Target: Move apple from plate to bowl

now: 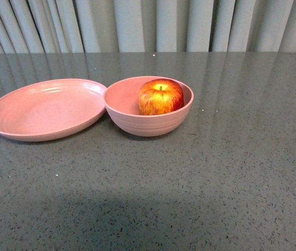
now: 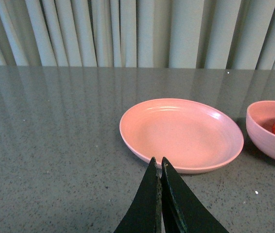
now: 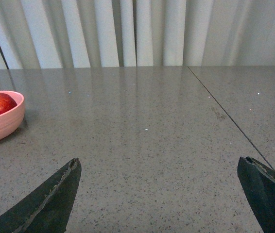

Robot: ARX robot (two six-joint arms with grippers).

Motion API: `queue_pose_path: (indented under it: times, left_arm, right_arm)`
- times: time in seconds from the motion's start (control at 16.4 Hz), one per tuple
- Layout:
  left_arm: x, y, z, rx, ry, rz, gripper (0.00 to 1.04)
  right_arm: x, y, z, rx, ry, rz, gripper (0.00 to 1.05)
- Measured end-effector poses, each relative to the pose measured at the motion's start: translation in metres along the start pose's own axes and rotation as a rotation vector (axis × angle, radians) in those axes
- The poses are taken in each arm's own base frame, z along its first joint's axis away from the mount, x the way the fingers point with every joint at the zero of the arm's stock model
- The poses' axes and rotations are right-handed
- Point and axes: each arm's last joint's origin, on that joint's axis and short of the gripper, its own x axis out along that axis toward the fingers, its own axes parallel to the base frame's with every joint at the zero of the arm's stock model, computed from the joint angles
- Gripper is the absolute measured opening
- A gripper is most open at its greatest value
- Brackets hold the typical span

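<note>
Where grey curtains [image 1: 137, 23] back speckled table [image 1: 216, 183], left claw [image 2: 159, 165] seemingly pressed together, right claw [image 3: 159, 170] spread.

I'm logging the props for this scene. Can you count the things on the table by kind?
Shallow oval pale-pink plastic plate: 1
Deep round pale-pink ridged bowl: 1
Round red apple with yellow streaks, sitting in the bowl: 1
Total: 3
</note>
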Motion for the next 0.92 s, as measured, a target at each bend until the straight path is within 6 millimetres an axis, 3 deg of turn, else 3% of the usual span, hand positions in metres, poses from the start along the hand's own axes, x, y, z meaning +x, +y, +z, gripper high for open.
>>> queue_pose_path:
  times: [0.49,0.92]
  left_arm:
    - [-0.016,0.000,-0.015,0.000,-0.011,0.001,0.01]
    - [-0.025,0.000,-0.015,0.000,-0.023,0.001,0.01]
  right_arm:
    - [0.000,0.000,0.000,0.000,0.000,-0.001,0.98]
    - [0.000,0.000,0.000,0.000,0.000,0.000,0.98]
